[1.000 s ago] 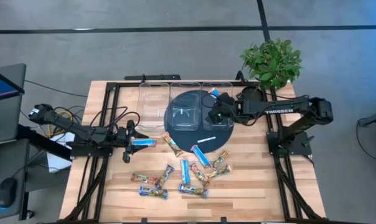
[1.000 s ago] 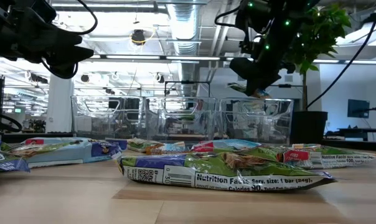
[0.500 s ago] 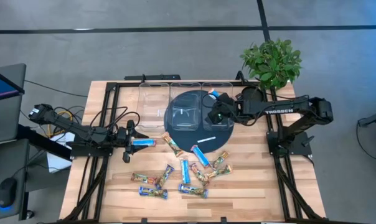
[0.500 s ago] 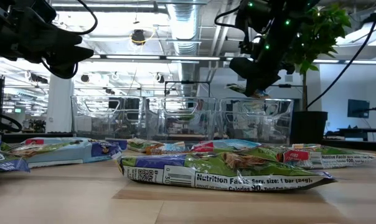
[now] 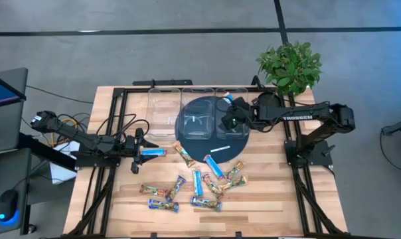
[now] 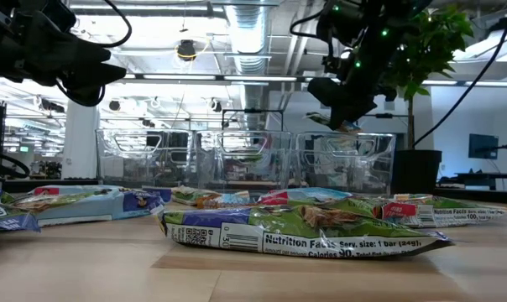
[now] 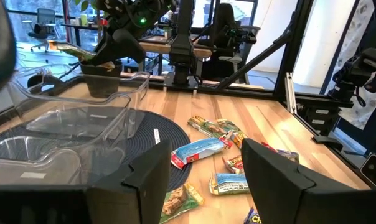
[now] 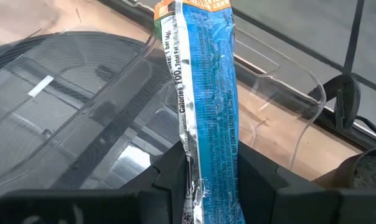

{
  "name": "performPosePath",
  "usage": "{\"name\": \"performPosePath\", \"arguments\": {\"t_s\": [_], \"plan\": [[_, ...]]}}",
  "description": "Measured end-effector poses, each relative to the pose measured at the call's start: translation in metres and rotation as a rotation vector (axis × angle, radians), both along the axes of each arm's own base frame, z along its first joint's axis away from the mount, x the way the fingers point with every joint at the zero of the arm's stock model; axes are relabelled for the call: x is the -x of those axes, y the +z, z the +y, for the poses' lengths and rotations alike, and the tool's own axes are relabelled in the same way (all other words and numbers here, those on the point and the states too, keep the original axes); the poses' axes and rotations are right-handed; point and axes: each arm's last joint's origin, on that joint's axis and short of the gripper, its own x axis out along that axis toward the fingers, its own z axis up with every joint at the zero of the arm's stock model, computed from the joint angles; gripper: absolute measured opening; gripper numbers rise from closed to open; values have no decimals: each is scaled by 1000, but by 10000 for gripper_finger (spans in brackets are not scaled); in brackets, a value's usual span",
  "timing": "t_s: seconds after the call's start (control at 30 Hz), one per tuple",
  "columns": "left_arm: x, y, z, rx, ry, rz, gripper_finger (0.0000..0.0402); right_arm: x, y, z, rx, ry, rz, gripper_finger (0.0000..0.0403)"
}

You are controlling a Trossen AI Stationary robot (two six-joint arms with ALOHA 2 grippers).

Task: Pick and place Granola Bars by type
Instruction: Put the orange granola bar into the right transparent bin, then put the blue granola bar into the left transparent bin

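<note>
Nearest you, toward the front edge of the wooden slatted table (image 5: 121,206), you have a loose scatter of foil-wrapped granola bars (image 5: 187,189): blue ones, orange-brown ones with green, and a few darker ones, lying flat and partly overlapping between the middle of the table and its front edge. In the low view, a green-and-brown wrapped bar (image 6: 304,228) lies closest, with its nutrition label facing you.

A little farther in, a thin white strip (image 5: 220,149) rests on the front part of the round dark woven mat (image 5: 194,149), and an orange-brown bar (image 5: 184,155) lies across the mat's front rim.

At the left edge of the table you see the left pincer (image 5: 138,152) part open and empty above a bright blue foil bar (image 5: 153,153) on the table, held level and pointing toward the table's middle.

Toward the back edge, three clear plastic bins (image 5: 163,109) stand in a row, the middle and right ones on the mat. Your right pincer (image 5: 231,121) hangs over the right-hand bin (image 7: 110,84), grasping a blue foil-wrapped bar with an orange end (image 8: 203,93); the bar sticks out past the fingers, above the bin's open top.

Beyond the back right corner stands a leafy green potted plant (image 5: 290,66).
</note>
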Motion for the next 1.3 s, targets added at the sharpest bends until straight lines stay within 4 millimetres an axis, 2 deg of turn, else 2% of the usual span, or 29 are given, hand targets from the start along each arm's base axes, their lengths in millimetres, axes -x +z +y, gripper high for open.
{"name": "performPosePath", "arguments": {"t_s": [0.2,0.57,0.7,0.87,1.03,1.3], "plan": [[0,-2,0,-7,1,22,190,0,0,0,0,0,-1,121],[0,-2,0,-3,1,23,190,1,-4,1,-1,6,9,206],[0,-2,0,-66,-1,22,190,-3,-2,7,33,97,43,218],[0,0,2,-184,55,12,190,-15,3,25,118,288,60,214],[-1,9,0,-237,-8,-40,190,-23,8,52,203,484,92,202],[0,17,-2,-224,-65,-121,190,-23,8,92,241,659,120,180]]}}
